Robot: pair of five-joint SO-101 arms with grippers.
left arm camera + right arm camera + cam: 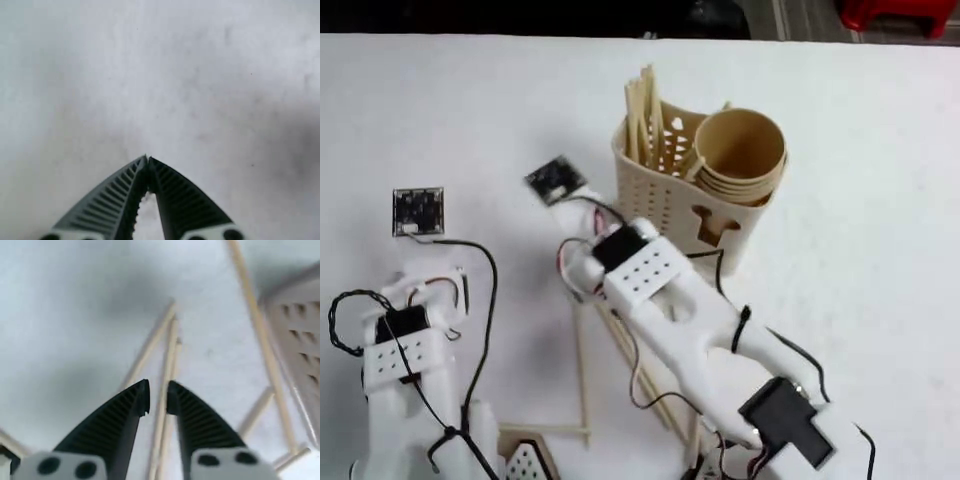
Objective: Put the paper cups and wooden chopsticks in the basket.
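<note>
White table point(880, 150): one basket point(662, 203), cup stack point(740, 150) inside; left gripper point(148, 159) together, right gripper point(156, 394) apart.

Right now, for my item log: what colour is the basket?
Cream, with perforated walls; the basket shows best in the high view.

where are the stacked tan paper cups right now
In the high view, the stacked tan paper cups sit in the cream perforated plastic basket, right of the upright wooden chopsticks.
</note>
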